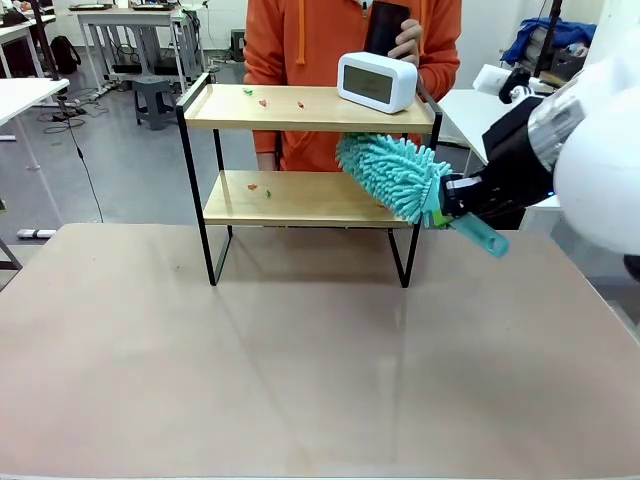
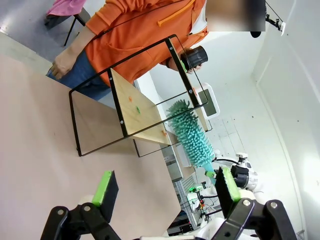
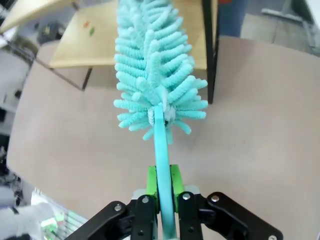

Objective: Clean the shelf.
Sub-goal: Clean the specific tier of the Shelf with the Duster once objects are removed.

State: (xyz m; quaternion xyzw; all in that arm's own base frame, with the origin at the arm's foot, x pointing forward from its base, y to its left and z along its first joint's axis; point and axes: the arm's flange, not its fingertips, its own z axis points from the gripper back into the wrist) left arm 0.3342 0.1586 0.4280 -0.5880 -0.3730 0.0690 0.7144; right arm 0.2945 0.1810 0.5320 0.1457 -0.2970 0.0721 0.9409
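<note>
The left jaws are spread with nothing between them, over the bench [image 1: 300, 380] on the near side of the shelf [image 1: 320, 110] and apart from it. The shelf stands upright on the bench's far half, just in front of a person in an orange hoodie [image 1: 300, 40]. Small red and green crumbs [image 1: 262, 100] lie on the left part of the shelf's top board, and a few more [image 1: 255, 187] lie on the left of its lower board. A white clock [image 1: 377, 82] sits on the right end of the top board. Behind the clock, the person's hand [image 1: 408, 42] holds a dark cup. A teal duster [image 1: 395, 175] reaches in at the shelf's right end, its fluffy head between the two boards, over the lower one. I cannot tell if it touches the wood. The right jaws pinch the duster's handle [image 3: 162, 150], just right of the shelf's right front leg.
</note>
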